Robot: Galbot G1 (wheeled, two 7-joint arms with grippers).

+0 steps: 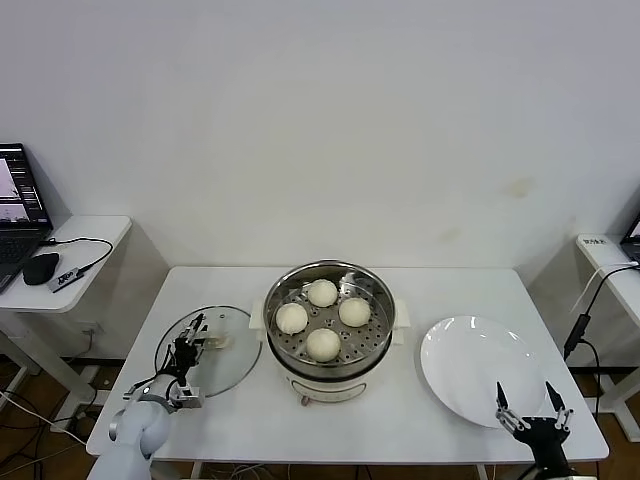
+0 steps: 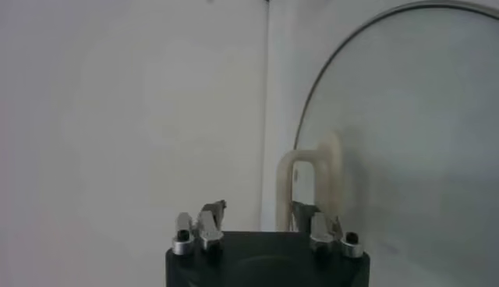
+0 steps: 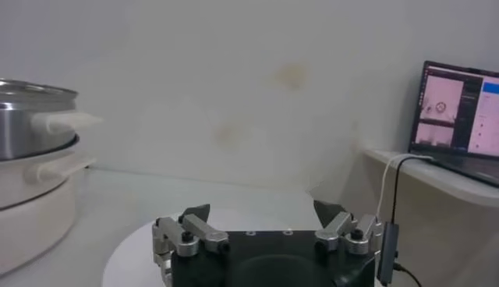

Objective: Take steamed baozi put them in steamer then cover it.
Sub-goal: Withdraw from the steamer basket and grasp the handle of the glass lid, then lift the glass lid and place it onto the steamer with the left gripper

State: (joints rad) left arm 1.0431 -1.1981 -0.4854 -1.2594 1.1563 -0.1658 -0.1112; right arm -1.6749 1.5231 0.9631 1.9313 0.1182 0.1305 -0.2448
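Resting flat near the table's (image 1: 250, 425) left edge, the round glass cover (image 1: 232, 362) meets the left gripper (image 1: 192, 343); its fingers do not yet clamp the whitish handle. Four smooth baozi (image 1: 323, 343) sit on the steamer's (image 1: 330, 372) perforated steel tray. Right gripper (image 1: 533, 402) waits wide open at the front right corner, empty.

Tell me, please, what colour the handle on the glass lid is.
Cream, off-white handle; clearest in the left wrist view.

Four steamed baozi (image 1: 322, 293) in one steamer (image 1: 330, 372), one glass cover (image 1: 235, 368), one white plate (image 1: 480, 372), one bench (image 1: 400, 430).
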